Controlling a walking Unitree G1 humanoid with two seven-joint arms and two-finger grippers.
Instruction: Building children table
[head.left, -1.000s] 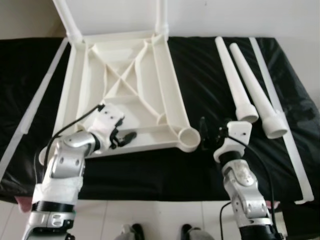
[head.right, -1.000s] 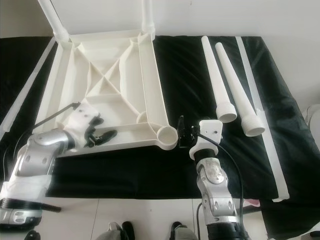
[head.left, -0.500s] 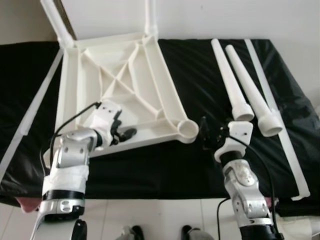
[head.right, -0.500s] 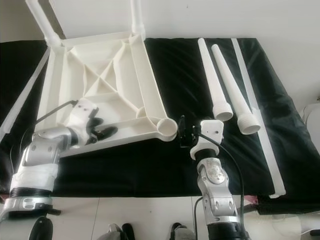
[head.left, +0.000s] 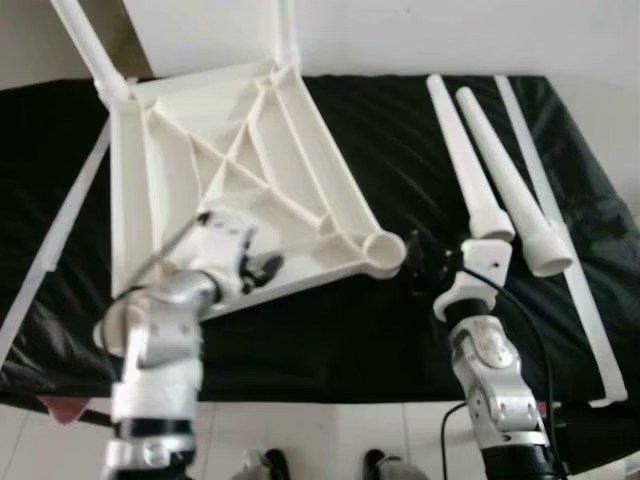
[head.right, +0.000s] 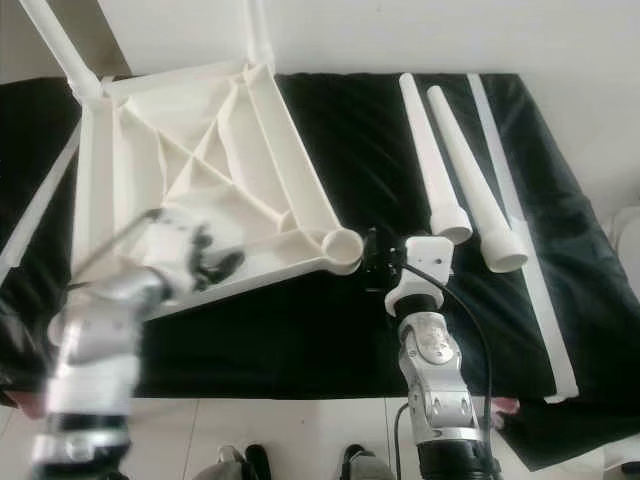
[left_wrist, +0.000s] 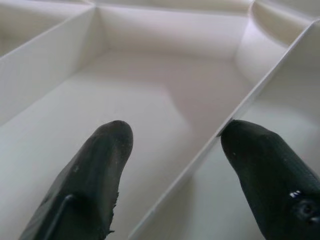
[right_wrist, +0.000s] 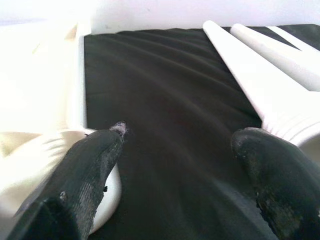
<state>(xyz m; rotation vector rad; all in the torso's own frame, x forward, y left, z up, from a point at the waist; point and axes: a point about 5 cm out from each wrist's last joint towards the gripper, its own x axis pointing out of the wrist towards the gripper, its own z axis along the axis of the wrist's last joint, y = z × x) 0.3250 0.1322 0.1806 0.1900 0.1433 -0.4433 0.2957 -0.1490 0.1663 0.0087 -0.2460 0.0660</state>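
Observation:
The white children's table top (head.left: 335, 160) lies upside down on a black cloth, ribs facing up. Two legs (head.left: 85, 45) stand in its far corners. The near right corner socket (head.left: 383, 252) holds nothing. Two loose tapered legs (head.left: 465, 150) lie side by side to the right. My left gripper (head.left: 262, 268) is inside the near rim, open, its fingers either side of a thin rib (left_wrist: 200, 160). My right gripper (head.left: 420, 262) is open just right of the socket (right_wrist: 30, 155), one finger (right_wrist: 95, 155) against it.
The black-covered table (head.left: 420, 120) ends at a near edge above white floor tiles (head.left: 320, 440). A long white strip (head.left: 560, 230) lies right of the loose legs, another strip (head.left: 60, 230) along the left side. Bare cloth lies between the table top and the loose legs.
The table top has turned on the cloth: its far edge swung left and its near socket corner came closer to my right gripper. My left arm moved with it.

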